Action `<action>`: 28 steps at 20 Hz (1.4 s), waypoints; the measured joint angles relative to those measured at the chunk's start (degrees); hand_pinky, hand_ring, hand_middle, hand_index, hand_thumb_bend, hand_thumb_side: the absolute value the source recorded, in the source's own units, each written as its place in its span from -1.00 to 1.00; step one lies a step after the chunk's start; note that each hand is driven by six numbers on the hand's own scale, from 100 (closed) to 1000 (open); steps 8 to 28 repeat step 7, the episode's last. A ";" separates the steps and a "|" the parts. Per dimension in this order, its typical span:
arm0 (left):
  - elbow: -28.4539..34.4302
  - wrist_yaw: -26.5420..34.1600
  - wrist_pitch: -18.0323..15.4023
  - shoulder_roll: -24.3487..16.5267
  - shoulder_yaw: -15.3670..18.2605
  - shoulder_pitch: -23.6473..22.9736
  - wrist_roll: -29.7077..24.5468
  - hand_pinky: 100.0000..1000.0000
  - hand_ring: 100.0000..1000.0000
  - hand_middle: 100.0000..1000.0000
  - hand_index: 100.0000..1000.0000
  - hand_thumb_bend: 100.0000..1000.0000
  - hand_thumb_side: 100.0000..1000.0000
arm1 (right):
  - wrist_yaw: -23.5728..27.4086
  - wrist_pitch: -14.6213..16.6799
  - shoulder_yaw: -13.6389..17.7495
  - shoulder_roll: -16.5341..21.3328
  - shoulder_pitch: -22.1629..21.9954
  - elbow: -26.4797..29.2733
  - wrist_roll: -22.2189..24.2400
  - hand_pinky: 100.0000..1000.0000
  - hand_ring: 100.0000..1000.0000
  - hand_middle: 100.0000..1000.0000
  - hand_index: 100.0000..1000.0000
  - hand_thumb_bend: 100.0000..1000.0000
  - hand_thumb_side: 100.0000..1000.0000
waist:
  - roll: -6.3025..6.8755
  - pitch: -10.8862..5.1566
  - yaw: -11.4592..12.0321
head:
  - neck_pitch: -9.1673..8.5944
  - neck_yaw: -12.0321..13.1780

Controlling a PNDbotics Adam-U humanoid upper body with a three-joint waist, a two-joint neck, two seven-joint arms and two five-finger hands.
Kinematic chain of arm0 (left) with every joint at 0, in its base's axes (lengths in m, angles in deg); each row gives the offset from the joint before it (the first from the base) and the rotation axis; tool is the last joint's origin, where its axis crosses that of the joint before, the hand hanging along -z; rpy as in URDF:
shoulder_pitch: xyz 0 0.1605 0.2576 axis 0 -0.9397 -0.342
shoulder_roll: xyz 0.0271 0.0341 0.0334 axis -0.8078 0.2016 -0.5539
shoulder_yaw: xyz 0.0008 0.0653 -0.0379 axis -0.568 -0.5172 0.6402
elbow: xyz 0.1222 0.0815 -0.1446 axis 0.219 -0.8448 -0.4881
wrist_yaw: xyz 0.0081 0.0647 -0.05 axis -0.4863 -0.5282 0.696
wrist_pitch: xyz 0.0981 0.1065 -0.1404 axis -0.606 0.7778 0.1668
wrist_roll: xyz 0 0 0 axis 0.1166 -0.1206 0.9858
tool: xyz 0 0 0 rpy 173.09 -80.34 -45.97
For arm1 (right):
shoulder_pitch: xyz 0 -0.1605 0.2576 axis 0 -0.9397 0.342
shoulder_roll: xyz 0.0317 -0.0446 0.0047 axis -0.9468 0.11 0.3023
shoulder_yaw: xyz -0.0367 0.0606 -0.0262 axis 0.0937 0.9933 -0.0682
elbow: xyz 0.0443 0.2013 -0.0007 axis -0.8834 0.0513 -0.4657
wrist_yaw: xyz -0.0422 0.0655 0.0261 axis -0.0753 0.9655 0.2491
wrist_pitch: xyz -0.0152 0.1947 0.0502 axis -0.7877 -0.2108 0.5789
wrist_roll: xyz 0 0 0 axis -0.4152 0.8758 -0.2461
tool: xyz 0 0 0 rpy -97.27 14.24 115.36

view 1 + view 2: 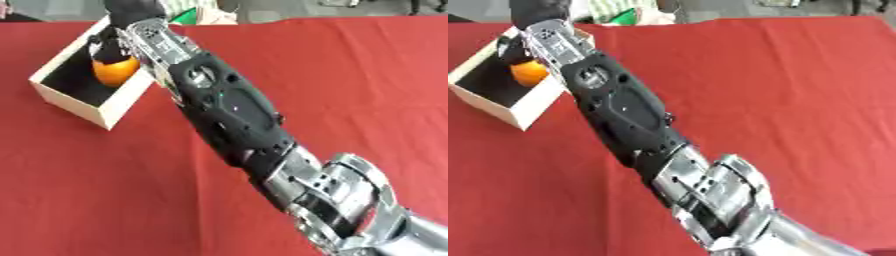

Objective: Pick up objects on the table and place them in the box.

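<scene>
One arm was at work: my right arm (236,115) ran from the near right corner diagonally across the red table (350,75) to the box (66,97) at the far left. My right hand (112,42) hung over the box's open top, its dark fingers reaching down inside. An orange (115,72) sat within the box, against the near right wall, directly beneath and touching the hand. Whether the fingers were curled round the orange or already parted from it I could not tell, since the wrist hid most of them. My left hand showed in neither view.

The governing relation was vertical: the orange lay straight below my hand, inside the walls, so the coming move was judged to be a release followed by a lift up and back along the forearm's line, toward the near right. The box's long axis ran from near left to far right, roughly across that line, and my forearm crossed its near right wall closely; a low withdrawal risked catching that wall and shifting the box.

No further object showed on the visible cloth, though the arm hid a broad strip of it.
</scene>
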 measured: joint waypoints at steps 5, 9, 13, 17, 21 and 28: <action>0.00 -0.20 0.19 0.00 0.07 -0.76 0.19 -0.17 -0.02 0.11 0.55 -0.58 0.16 | 9.47 0.39 -4.55 8.13 0.26 10.12 3.29 0.76 0.78 0.57 0.76 -0.94 0.31 | -0.25 -0.36 -1.05 | 0.49 1.64; 0.00 -0.39 0.29 -0.02 0.20 -1.01 0.32 -0.17 -0.02 0.11 0.55 -0.58 0.17 | 13.77 0.12 -6.37 12.05 -0.92 15.45 5.02 0.77 0.77 0.56 0.76 -0.97 0.24 | -0.25 -0.47 -1.44 | 0.57 2.27; 0.00 -0.39 0.29 -0.02 0.20 -1.01 0.32 -0.17 -0.02 0.11 0.55 -0.58 0.17 | 13.77 0.12 -6.37 12.05 -0.92 15.45 5.02 0.77 0.77 0.56 0.76 -0.97 0.24 | -0.25 -0.47 -1.44 | 0.57 2.27; 0.00 -0.39 0.29 -0.02 0.20 -1.01 0.32 -0.17 -0.02 0.11 0.55 -0.58 0.17 | 13.77 0.12 -6.37 12.05 -0.92 15.45 5.02 0.77 0.77 0.56 0.76 -0.97 0.24 | -0.25 -0.47 -1.44 | 0.57 2.27; 0.00 -0.39 0.29 -0.02 0.20 -1.01 0.32 -0.17 -0.02 0.11 0.55 -0.58 0.17 | 13.77 0.12 -6.37 12.05 -0.92 15.45 5.02 0.77 0.77 0.56 0.76 -0.97 0.24 | -0.25 -0.47 -1.44 | 0.57 2.27; 0.00 -0.39 0.29 -0.02 0.20 -1.01 0.32 -0.17 -0.02 0.11 0.55 -0.58 0.17 | 13.77 0.12 -6.37 12.05 -0.92 15.45 5.02 0.77 0.77 0.56 0.76 -0.97 0.24 | -0.25 -0.47 -1.44 | 0.57 2.27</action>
